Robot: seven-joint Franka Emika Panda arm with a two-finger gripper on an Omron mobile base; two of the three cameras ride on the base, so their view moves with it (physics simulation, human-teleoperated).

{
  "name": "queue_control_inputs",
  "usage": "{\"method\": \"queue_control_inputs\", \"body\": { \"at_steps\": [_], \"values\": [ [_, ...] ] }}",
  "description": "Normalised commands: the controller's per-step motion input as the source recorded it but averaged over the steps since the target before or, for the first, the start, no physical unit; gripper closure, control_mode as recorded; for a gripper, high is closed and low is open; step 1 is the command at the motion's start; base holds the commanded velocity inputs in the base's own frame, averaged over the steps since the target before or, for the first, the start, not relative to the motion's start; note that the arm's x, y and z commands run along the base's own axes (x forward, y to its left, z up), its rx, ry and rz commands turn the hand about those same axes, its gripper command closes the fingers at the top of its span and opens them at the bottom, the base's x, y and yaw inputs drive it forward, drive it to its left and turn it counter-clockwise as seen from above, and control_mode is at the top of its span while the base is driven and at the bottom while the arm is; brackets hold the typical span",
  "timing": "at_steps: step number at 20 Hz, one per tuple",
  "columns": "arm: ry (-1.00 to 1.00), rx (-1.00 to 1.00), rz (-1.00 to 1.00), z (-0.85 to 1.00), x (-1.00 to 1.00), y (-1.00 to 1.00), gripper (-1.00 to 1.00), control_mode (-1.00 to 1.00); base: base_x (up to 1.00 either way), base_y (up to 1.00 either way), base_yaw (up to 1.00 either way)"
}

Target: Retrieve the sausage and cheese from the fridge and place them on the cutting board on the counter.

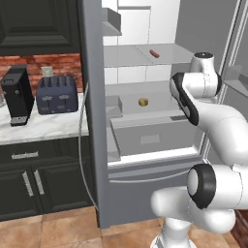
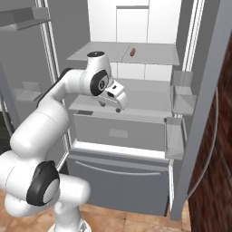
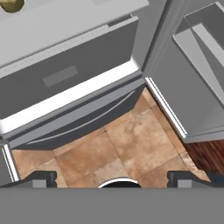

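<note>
with the arm bent at the open fridge (image 1: 160, 140), tool (image 2: 111, 103) tilts downward, jaws spread, holding nothing. sausage (image 1: 154, 53) on upper shelf, cheese (image 1: 143, 102) on the shelf below, both unobstructed.

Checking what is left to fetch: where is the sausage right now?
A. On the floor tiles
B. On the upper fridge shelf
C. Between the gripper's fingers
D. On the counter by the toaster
B. The sausage lies on the upper shelf of the open fridge, one shelf above the cheese, apart from the open gripper.
</note>
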Motion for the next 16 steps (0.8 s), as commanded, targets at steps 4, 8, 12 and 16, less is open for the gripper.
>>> {"method": "queue_control_inputs", "body": {
  "at_steps": [4, 8, 12, 16],
  "values": [
    [0.00, 0.00, 0.00, 0.00, 0.00, 0.00, -1.00, 1.00, 0.14, -0.39, 0.00],
    [0.00, 0.00, 0.00, 0.00, 0.00, 0.00, -1.00, 1.00, 0.26, -0.03, 0.01],
    [0.00, 0.00, 0.00, 0.00, 0.00, 0.00, -1.00, 1.00, 0.57, 0.03, 0.04],
    [0.00, 0.00, 0.00, 0.00, 0.00, 0.00, -1.00, 1.00, 0.78, 0.02, 0.02]
  ]
}}
